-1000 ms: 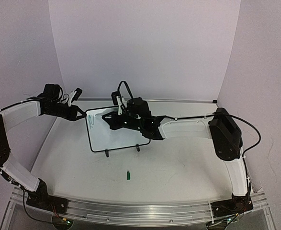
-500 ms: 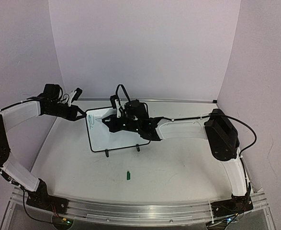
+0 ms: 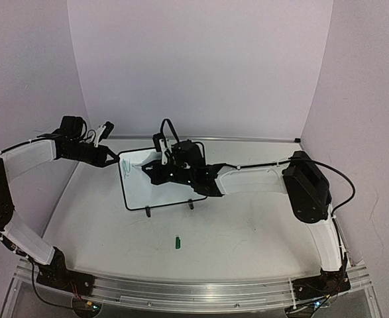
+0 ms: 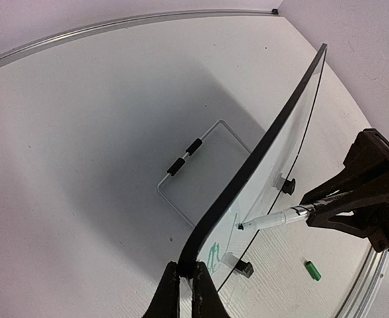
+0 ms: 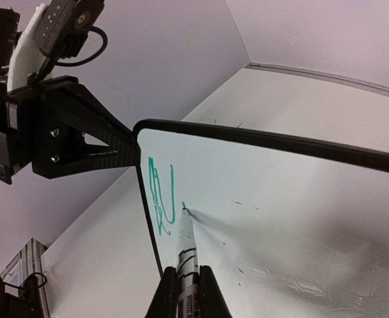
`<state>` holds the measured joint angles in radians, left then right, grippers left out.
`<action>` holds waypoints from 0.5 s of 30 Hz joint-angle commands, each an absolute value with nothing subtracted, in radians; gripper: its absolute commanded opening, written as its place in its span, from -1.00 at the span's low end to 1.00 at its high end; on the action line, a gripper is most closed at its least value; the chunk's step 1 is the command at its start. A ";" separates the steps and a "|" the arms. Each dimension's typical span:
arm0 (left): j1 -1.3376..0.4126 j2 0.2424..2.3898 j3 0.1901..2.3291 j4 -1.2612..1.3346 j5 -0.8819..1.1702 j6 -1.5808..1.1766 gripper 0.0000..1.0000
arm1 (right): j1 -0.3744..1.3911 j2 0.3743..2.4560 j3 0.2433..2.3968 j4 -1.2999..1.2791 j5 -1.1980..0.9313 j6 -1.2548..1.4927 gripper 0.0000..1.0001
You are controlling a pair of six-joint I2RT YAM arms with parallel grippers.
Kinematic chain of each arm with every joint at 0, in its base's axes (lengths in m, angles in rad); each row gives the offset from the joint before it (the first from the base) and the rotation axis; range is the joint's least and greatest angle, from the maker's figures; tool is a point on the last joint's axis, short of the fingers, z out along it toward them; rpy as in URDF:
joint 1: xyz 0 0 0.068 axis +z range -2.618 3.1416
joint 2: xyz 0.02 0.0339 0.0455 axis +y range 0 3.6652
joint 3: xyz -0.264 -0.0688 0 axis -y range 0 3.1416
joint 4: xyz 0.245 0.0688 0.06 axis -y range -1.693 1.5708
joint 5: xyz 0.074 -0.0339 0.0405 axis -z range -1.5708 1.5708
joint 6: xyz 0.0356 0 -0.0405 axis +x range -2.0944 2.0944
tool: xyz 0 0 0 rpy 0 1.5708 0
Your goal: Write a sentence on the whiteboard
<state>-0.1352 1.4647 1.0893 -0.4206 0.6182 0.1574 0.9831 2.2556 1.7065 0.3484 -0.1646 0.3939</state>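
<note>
The whiteboard (image 3: 161, 192) stands tilted on its two black feet. It also shows in the left wrist view (image 4: 283, 142) and the right wrist view (image 5: 287, 199). A short green scrawl, the start of the sentence (image 5: 158, 193), sits at the board's upper left corner, seen too in the left wrist view (image 4: 212, 254). My left gripper (image 3: 113, 159) is shut on the board's black frame at that corner (image 4: 186, 270). My right gripper (image 3: 156, 169) is shut on a white marker (image 5: 185, 255), whose tip touches the board just right of the scrawl (image 4: 274, 218).
A green marker cap (image 3: 177, 242) lies on the table in front of the board, also in the left wrist view (image 4: 313, 270). A wire stand (image 4: 201, 169) props the board from behind. A metal rail (image 3: 247, 138) runs along the table's far edge.
My right arm has shifted left along the board with the marker, towards the green scrawl. The left gripper and the board have not moved.
</note>
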 commanded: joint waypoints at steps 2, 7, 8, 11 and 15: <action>-0.132 1.425 1.094 -0.397 0.592 0.189 -1.00 | 0.979 2.209 1.662 0.345 -0.092 0.394 -1.00; -0.132 1.424 1.095 -0.397 0.591 0.189 -1.00 | 0.979 2.189 1.649 0.346 -0.070 0.386 -1.00; -0.131 1.424 1.094 -0.397 0.591 0.189 -1.00 | 0.979 2.185 1.646 0.347 -0.066 0.386 -1.00; -0.132 1.424 1.094 -0.397 0.591 0.189 -1.00 | 0.979 2.170 1.637 0.352 -0.053 0.382 -1.00; -0.131 1.424 1.094 -0.397 0.591 0.189 -1.00 | 0.979 2.155 1.635 0.360 -0.044 0.375 -1.00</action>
<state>-0.1352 1.4647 1.0893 -0.4202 0.6090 0.1570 0.9935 2.2225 1.6415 0.3489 -0.1192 0.3913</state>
